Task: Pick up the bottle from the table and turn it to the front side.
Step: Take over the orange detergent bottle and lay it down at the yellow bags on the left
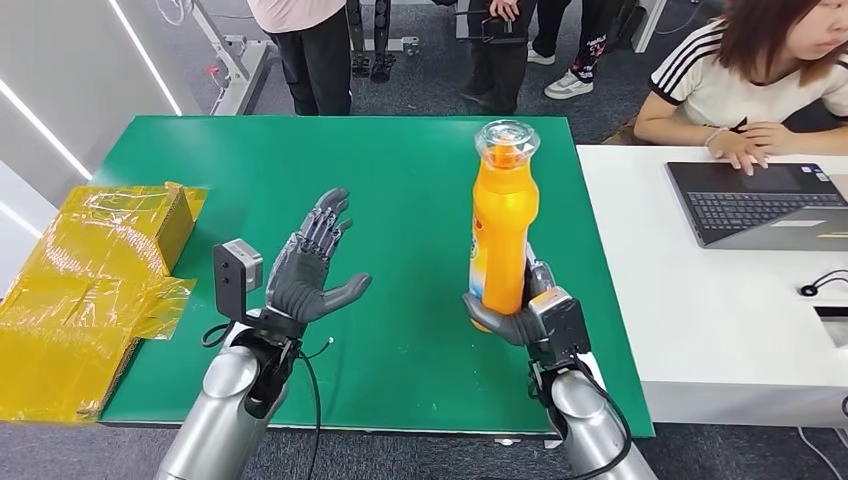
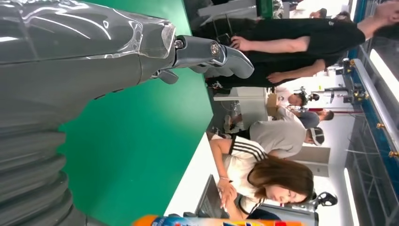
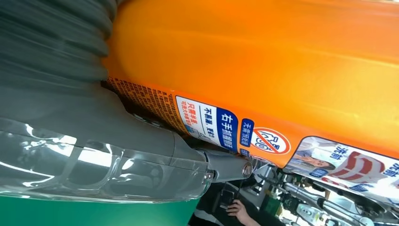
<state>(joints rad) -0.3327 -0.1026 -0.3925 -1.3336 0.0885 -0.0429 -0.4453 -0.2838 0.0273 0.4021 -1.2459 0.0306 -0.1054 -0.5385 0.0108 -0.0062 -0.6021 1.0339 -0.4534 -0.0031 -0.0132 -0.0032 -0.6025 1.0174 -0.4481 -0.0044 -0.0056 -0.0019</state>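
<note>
The right hand (image 1: 520,315) holds the orange bottle (image 1: 503,225) upright above the green table (image 1: 400,200), its fingers wrapped around the bottle's lower part. The left hand (image 1: 315,265) is spread wide, holding nothing. I think it should turn slowly, keeping the fingers tight.

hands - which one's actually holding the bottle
The right hand: it grips the upright orange bottle near its base. The left hand is open and holds nothing.

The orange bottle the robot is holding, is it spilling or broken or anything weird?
No spill or damage shows. The orange bottle stands upright in the right hand, lifted off the green table, its clear cap on. The left hand is open and holds nothing. The only untidy thing is crumpled yellow wrapping on the table's left edge.
</note>
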